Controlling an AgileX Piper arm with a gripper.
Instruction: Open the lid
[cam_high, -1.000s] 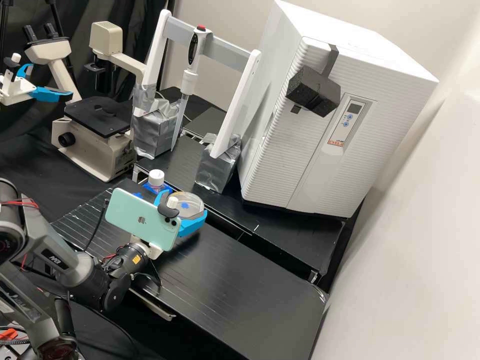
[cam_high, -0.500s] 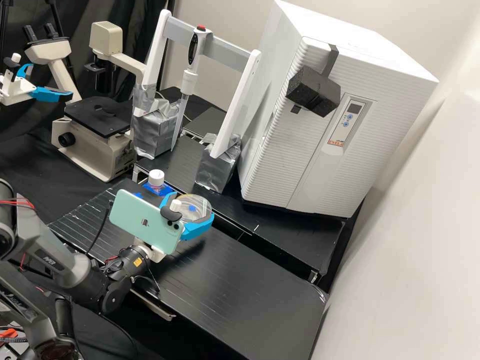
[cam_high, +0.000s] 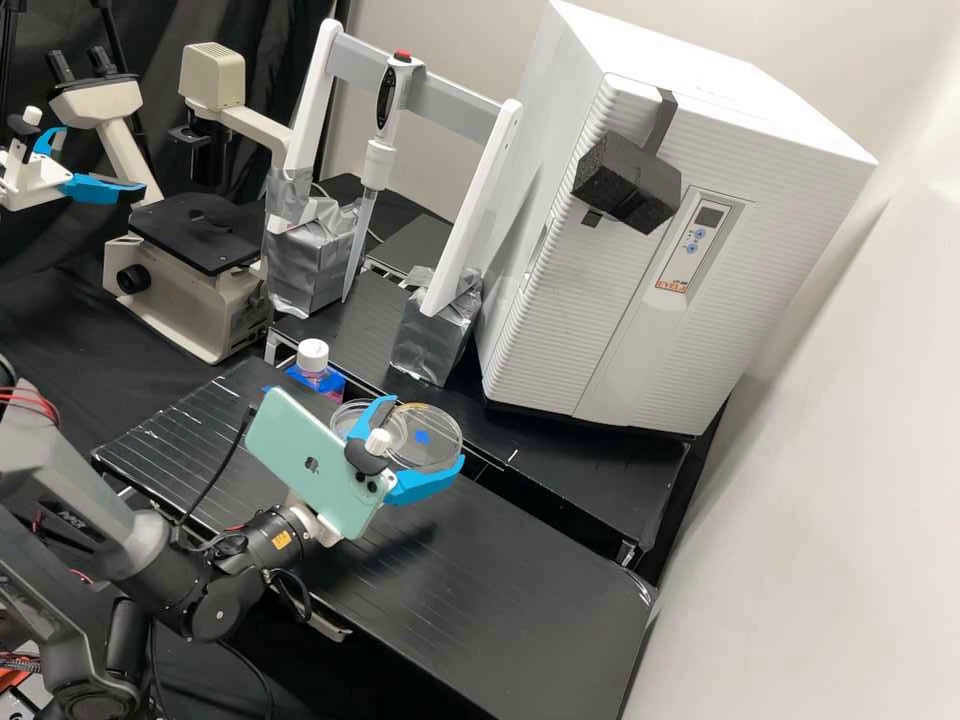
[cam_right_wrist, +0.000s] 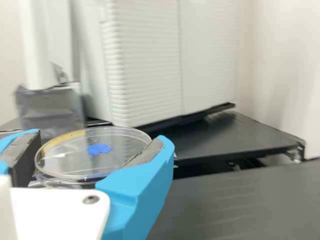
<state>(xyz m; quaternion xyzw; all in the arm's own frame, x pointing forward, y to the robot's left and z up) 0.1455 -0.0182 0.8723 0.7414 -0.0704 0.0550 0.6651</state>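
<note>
We've 1 gripper (cam_high: 423, 431), 2 fingers (cam_high: 425, 485) gripping 1 lid (cam_high: 430, 452) — 1 blue mark (cam_high: 422, 437) on top — w/ 1 dish (cam_high: 350, 413) & 1 bottle (cam_high: 313, 368) nearby.

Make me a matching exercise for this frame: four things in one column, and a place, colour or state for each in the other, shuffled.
Things
1. Round clear lid
2. Phone
3. Bottle
4. Foam block

Places, colours, states
A. Black, high on the front of the white cabinet
B. Closed with a white cap
C. Held between the jaws
D. Pale green on its back

Right pairs: 1-C, 2-D, 3-B, 4-A
</note>
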